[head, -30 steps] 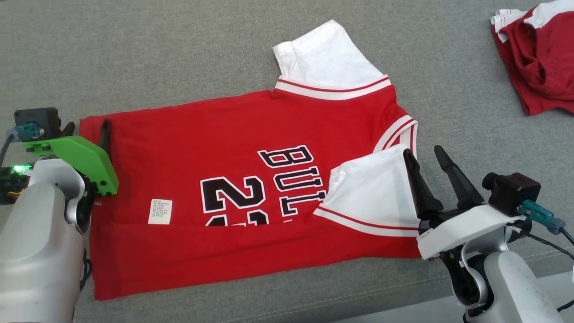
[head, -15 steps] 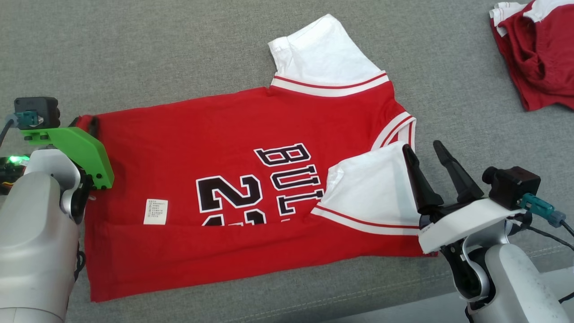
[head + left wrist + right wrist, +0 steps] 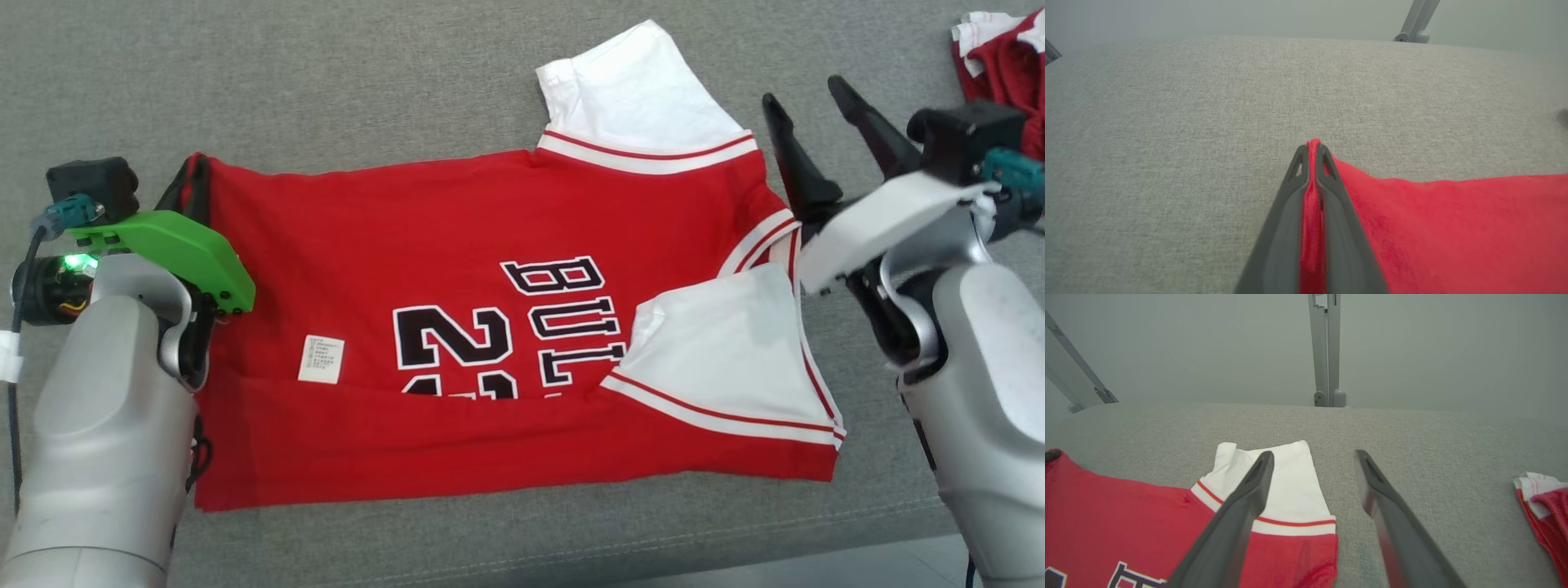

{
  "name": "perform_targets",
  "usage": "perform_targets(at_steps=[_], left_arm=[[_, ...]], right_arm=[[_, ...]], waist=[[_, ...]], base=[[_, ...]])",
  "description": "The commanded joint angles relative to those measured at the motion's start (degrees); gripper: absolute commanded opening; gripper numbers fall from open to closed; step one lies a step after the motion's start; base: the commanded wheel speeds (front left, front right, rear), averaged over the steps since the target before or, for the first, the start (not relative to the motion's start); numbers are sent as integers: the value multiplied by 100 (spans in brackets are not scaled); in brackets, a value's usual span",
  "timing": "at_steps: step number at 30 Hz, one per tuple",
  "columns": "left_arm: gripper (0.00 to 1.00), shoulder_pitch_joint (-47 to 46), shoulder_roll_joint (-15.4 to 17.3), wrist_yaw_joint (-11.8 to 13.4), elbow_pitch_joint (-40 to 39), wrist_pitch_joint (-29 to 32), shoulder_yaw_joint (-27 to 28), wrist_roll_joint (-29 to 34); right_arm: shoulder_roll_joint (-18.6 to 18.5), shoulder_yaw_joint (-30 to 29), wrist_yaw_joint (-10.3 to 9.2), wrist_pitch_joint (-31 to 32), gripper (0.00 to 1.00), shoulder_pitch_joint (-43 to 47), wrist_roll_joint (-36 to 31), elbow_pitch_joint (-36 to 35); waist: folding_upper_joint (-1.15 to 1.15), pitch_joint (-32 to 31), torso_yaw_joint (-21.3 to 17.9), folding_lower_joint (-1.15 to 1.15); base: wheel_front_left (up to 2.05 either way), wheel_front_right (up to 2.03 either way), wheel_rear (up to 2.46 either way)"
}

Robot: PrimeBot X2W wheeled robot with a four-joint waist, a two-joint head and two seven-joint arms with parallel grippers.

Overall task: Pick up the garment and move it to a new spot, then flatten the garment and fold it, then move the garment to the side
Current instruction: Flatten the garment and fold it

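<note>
Grey padded surface point(image 3: 367, 73) holds the red jersey point(image 3: 457, 220) spread flat at its centre, the left gripper point(image 3: 1312, 149) pinching its corner at ten o'clock, probably to lift it for a fold, while the right gripper point(image 3: 802, 90) hovers wide open at two o'clock.

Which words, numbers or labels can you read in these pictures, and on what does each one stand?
"BUL": black letters on the red jersey; the rest lies under the folded white sleeve.
"2": big number on the jersey; the next digit is half hidden by a fold.
White label on the jersey: print too small to read.
</note>
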Motion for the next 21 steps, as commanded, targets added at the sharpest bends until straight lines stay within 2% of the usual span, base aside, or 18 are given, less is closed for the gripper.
perform_targets(at_steps=[1, 6, 7, 12, 17, 21], left_arm=[[0, -16, -28, -15, -37, -78, 2, -48], [0, 94, -351, -40, -208, -448, -162, -118], [0, 64, -448, -51, -238, -543, -238, -125], [0, -184, -707, -55, -262, -718, -425, -159], [0, -367, -894, -64, -256, -869, -564, -224], [0, -453, -970, -67, -195, -955, -650, -255]], right_arm=[[-40, 8, -3, 57, 100, -159, -31, 104], [-63, 101, -3, 627, 100, -1237, -44, 1146], [-86, 111, -3, 791, 100, -1649, -116, 1626], [-48, 7, -3, 1080, 100, -2531, -270, 2807], [-15, -48, -3, 1342, 100, -3172, -458, 3867], [6, -192, -3, 1301, 100, -3492, -804, 4507]], waist=[[57, 68, 189, 0], [57, 224, 651, 0], [57, 301, 825, 0], [57, 548, 1202, 0], [57, 757, 1460, 0], [57, 805, 1555, 0]], base=[[0, 0, 0], [0, 0, 0], [0, 0, 0], [0, 0, 0], [0, 0, 0], [0, 0, 0]])
